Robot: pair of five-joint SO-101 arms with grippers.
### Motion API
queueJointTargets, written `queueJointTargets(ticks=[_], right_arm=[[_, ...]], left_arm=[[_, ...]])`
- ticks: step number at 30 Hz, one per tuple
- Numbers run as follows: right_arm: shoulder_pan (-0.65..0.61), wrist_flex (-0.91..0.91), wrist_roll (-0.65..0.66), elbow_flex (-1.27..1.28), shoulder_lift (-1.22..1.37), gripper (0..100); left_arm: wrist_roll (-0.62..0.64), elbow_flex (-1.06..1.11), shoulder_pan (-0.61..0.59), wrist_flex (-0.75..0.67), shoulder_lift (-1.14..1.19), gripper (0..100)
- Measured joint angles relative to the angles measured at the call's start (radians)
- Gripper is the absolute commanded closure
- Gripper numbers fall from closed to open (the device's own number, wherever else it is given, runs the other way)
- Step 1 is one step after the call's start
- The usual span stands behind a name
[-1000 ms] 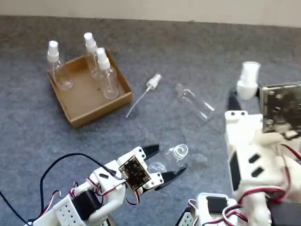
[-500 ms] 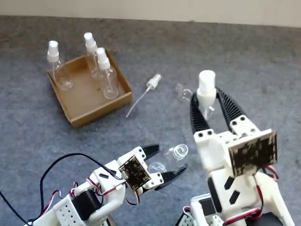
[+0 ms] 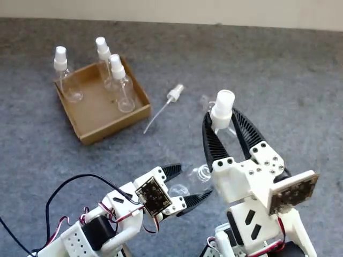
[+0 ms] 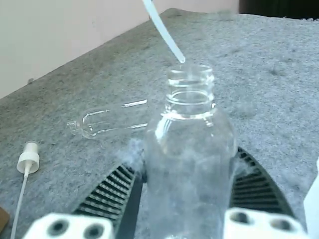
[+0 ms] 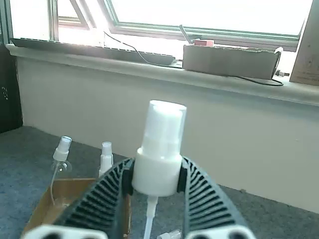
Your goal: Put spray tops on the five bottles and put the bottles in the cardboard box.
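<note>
From above, my right pincer (image 3: 221, 113), clamped on a spray top (image 3: 222, 101), has swung in over the last second from the right edge to the middle of the grey table (image 3: 278, 59). It now stands just beyond the open bottle (image 3: 199, 174) that my left pincer (image 3: 190, 181) grips on the near side. The cardboard box (image 3: 141, 97) sits far left and holds three capped bottles (image 3: 119, 80). A loose spray top (image 3: 173, 94) lies just right of the box.

On the left wrist camera the jaws are closed on the open bottle's body. The carried top's dip tube (image 4: 164, 32) comes down with its tip right at the mouth, though I can't tell whether it has entered. An uncapped bottle (image 4: 107, 121) lies on its side farther off.

On the right wrist camera the top sits upright between the closed ribbed fingers, tube pointing down.

I read this as the fourth capping about to start. The tube must thread the neck cleanly. The fifth bottle and the loose top remain to be done.
</note>
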Motion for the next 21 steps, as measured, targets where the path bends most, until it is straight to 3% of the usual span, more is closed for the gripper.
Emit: queueJointTargets(ticks=[21], right_arm=[[0.0, 0.0, -0.124, 0.015, -0.068, 99.0]], left_arm=[[0.0, 0.0, 0.0, 0.0, 0.0, 87]])
